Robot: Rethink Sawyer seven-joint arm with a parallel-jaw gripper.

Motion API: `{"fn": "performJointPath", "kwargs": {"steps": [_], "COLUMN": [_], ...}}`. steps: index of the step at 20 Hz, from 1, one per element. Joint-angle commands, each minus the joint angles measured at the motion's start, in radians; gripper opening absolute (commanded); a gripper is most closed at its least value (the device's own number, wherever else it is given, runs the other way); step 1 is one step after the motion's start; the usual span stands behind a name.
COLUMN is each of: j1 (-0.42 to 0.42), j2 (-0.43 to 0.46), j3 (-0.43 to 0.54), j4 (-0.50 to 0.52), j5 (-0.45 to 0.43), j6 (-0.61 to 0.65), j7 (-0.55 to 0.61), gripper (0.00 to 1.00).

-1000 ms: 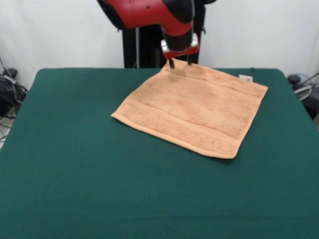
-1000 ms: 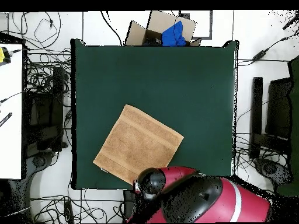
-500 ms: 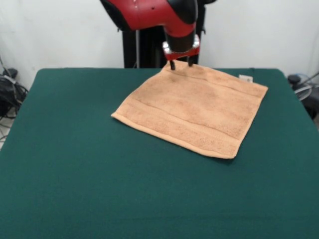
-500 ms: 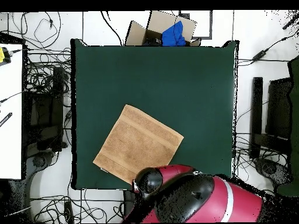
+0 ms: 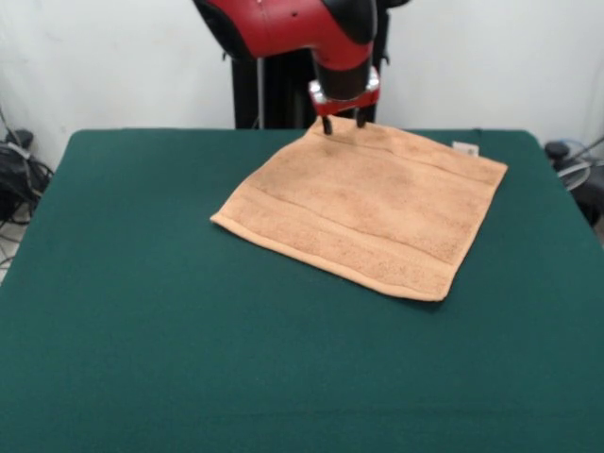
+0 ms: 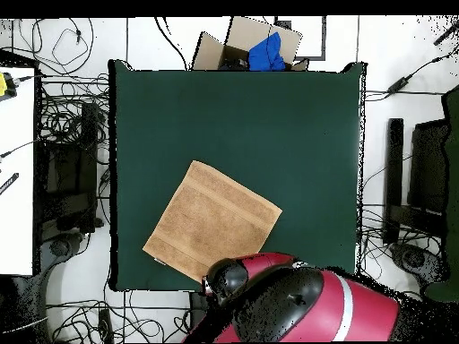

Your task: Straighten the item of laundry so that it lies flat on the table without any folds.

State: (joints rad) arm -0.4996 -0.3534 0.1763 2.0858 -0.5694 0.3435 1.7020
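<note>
Most of the green counter is bare in the front view. Past the middle, toward the far right corner, the towel lies spread as a skewed square, one layer, border bands visible, no fold that I can see. Its white tag sits at the corner closest to the far right corner of the counter. In the overhead view the towel is by the base-side edge of the counter, with one corner partly hidden under the arm.

At the far edge the tool hangs over the towel's far corner, prongs apart and released, nothing between them. Tips look just above or barely touching the cloth; cannot tell which.

Judgement: task looks essentially done, so the risk is undoing it.
- If the prongs are snagged in the terry loops, a lift drags that corner up and it may drop back folded.
- If the tool closes here, it pinches the corner and makes a ridge.
- A sideways move while low pushes the cloth and wrinkles the far band.
- That corner is near the counter's far edge; a tug outward could slide it over the edge.

Cleanest exit is likely straight up with prongs apart.
</note>
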Motion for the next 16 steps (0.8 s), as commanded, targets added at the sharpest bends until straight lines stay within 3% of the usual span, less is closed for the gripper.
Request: {"fn": "performJointPath", "kwargs": {"steps": [1, 13, 16], "j1": [0.028, 0.029, 0.036], "j2": [0.017, 0.017, -0.023], "j3": [0.043, 0.040, 0.039], "j4": [-0.116, -0.110, -0.080], "j5": [-0.029, -0.027, 0.000], "j6": [-0.143, -0.150, -0.130], "j7": [0.095, 0.102, 0.125], "gripper": [1.00, 1.00, 1.00]}}
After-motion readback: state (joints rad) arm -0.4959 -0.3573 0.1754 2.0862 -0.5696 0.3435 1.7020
